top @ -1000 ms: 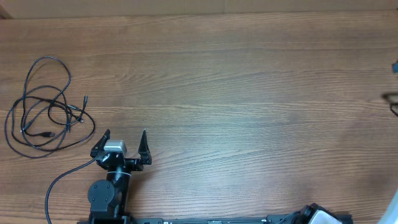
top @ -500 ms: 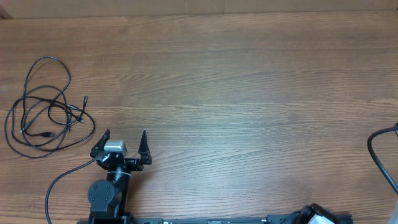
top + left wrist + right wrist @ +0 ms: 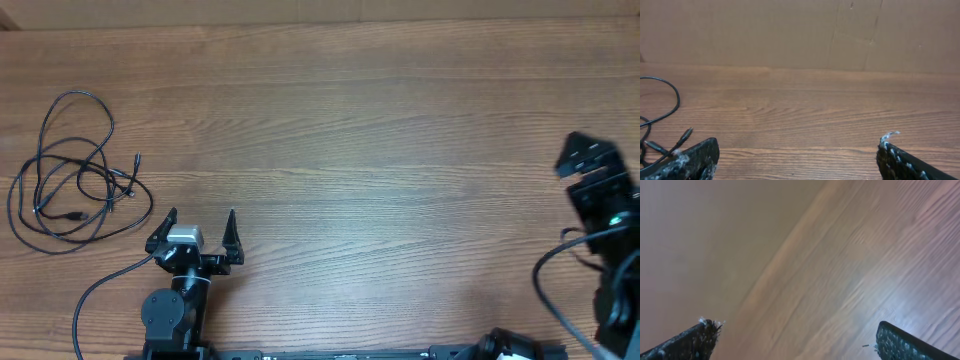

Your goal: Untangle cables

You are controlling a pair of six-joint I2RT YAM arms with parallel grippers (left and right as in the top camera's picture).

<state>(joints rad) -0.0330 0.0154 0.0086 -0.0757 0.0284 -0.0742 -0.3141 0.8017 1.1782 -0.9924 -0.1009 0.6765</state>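
Observation:
The cables (image 3: 75,170) are thin black cords lying in tangled loose loops at the far left of the wooden table; part of them shows at the left edge of the left wrist view (image 3: 662,130). My left gripper (image 3: 200,222) is open and empty near the front edge, just right of the cable pile, not touching it. My right gripper (image 3: 590,165) is at the far right edge of the table, far from the cables. In the right wrist view its fingers (image 3: 795,335) are spread wide apart over bare wood, holding nothing.
The wooden table (image 3: 380,150) fills the overhead view. A thicker black arm wire (image 3: 100,285) curves from the left gripper's wrist toward the front edge. Another arm wire (image 3: 550,290) loops by the right arm. A brown cardboard wall (image 3: 790,30) stands behind the table.
The right arm has swung into the overhead view at the far right edge, where only its wire showed before. The left arm and the cables have not moved.

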